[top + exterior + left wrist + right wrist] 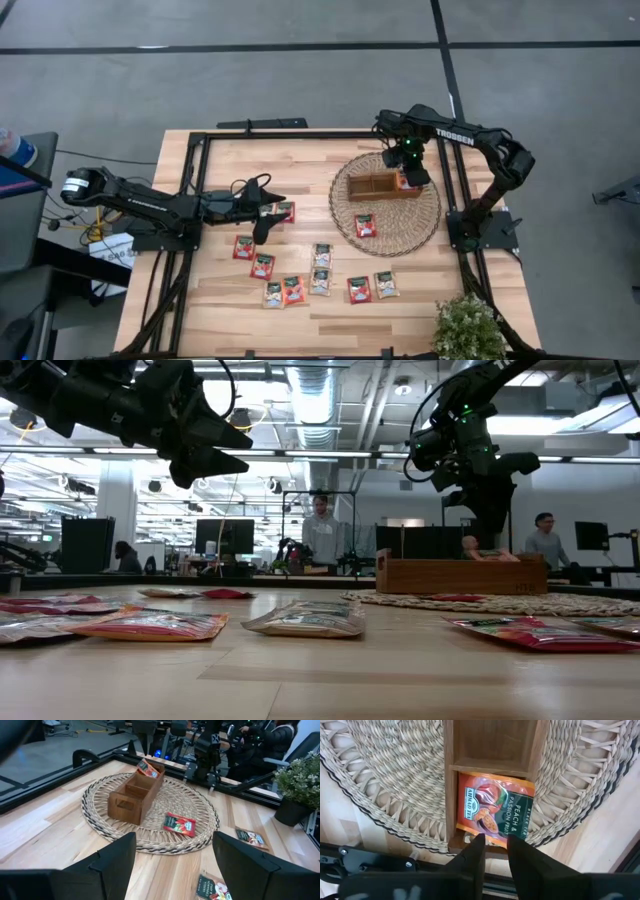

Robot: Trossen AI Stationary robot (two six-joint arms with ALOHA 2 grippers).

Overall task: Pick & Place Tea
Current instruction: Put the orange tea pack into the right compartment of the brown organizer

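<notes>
Looking across the table from the front edge, most of the job seems left to do: a scatter of tea sachets [300, 275] lies flat on the bare wood, roughly ten of them, red and pale mixed.

Above that bunch hovers the left gripper [262, 212], fingers spread wide with nothing between them, a couple of sachets just beside it.

Farther back is the wicker mat [345, 215], with one red sachet [365, 225] lying loose on it, near the wooden tray [372, 186] but not in it.

Over the tray's end compartment hangs the right gripper [492, 842], its fingers only a narrow gap apart. An orange sachet [492, 807] sits in that compartment right under the tips. From the wrist view I honestly can't tell whether the tips pinch its edge or stand just clear.

So one sachet looks delivered or nearly so, and the rest are waiting.

Hard to make out: whether the other compartments hold anything more than what looks like bare wood, and the exact sachet count, since the left arm covers part of the pile.
</notes>
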